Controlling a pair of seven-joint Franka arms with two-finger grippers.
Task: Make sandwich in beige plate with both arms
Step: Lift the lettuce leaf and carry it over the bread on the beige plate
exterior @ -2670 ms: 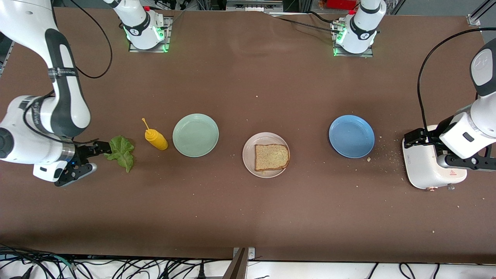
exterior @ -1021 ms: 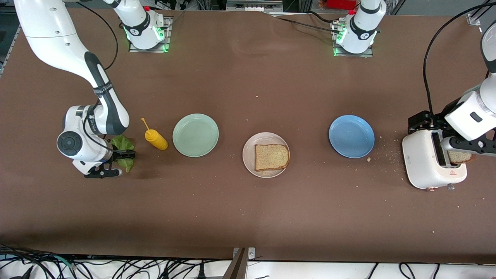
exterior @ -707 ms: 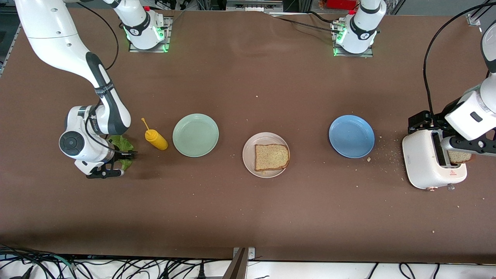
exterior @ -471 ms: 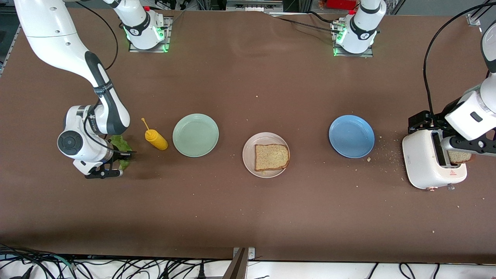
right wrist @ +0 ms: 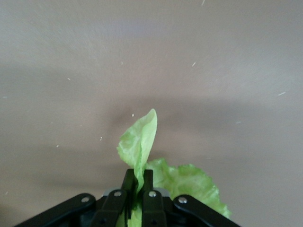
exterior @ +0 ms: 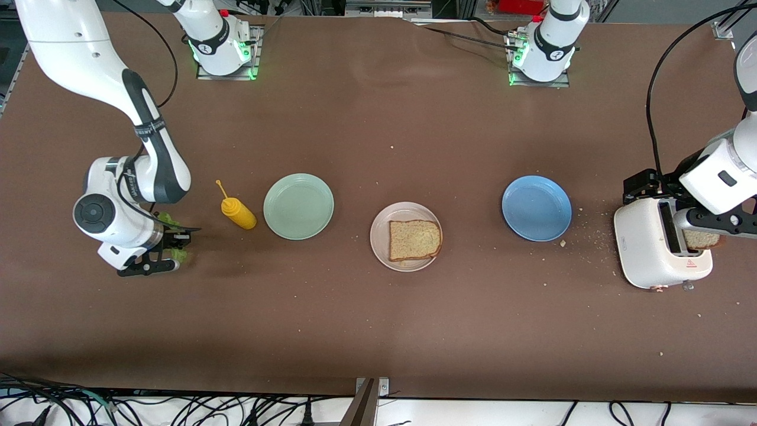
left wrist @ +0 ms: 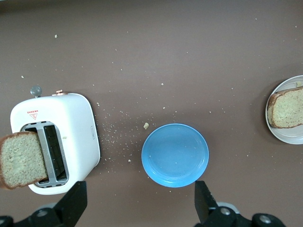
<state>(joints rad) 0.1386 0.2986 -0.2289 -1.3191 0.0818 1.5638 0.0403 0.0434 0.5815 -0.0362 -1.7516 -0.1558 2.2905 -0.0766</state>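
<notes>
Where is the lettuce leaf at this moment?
The lettuce leaf is pinched in the right hand, at the right arm's end of the table, beside the yellow bottle.

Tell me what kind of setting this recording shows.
Most likely a robotics lab bench staged as a kitchen, not a real one: four arms bolted to a brown table, loose cables along its edge, and food props such as a toaster and a bread slice on the beige plate.

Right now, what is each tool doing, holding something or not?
Left tool: over the toaster, fingers spread wide; a bread slice sits by it, grip unclear.
Right tool: shut on the lettuce.
</notes>
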